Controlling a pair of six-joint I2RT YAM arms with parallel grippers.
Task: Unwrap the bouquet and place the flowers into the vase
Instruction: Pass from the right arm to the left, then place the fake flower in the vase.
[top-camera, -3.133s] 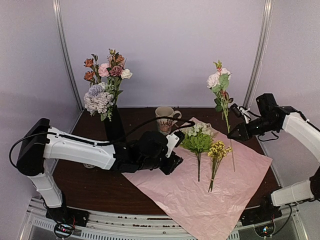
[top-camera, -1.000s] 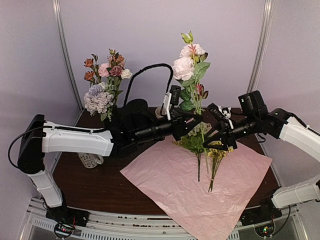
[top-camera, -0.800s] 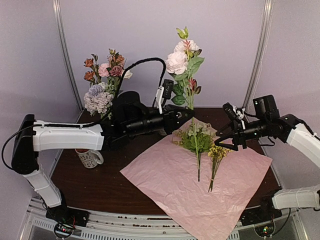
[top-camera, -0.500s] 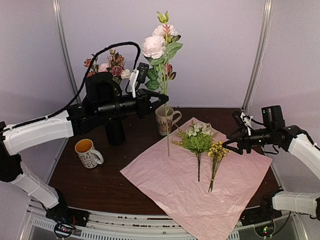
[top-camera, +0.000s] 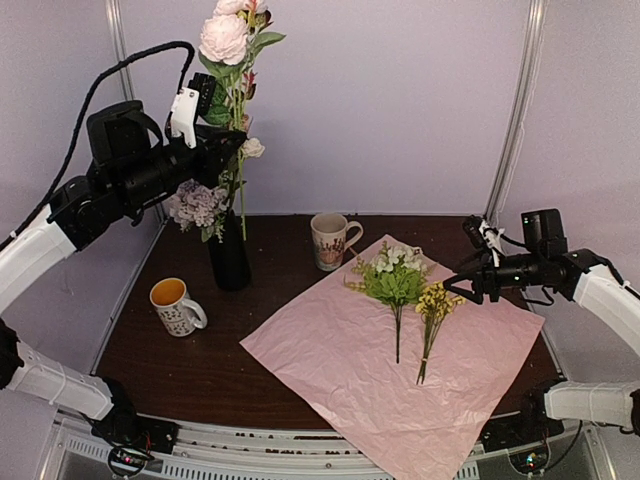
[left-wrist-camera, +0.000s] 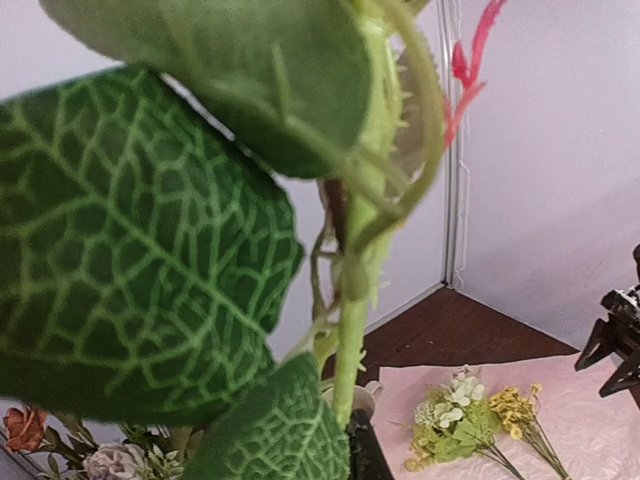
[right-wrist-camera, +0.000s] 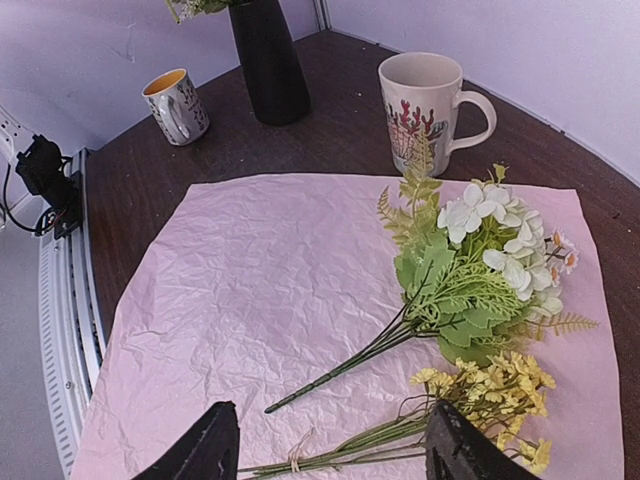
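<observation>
Looking down from above, you have the left gripper (top-camera: 230, 150) clamped on a pink-flowered stem (top-camera: 241, 195), held high with its lower end by the black vase (top-camera: 229, 260). The right gripper (top-camera: 462, 287) hovers wide open and empty beside the yellow sprig (top-camera: 435, 303) on the pink paper (top-camera: 340, 360). Your left wrist view is filled by that stem's leaves, with the vase's flowers at the lower left. Your right wrist view shows the fingers (right-wrist-camera: 205, 450) parted above the yellow sprig's stems.

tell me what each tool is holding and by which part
The left tool grips the pink flower by the middle of its stem. The right tool is open, holding nothing.
</observation>
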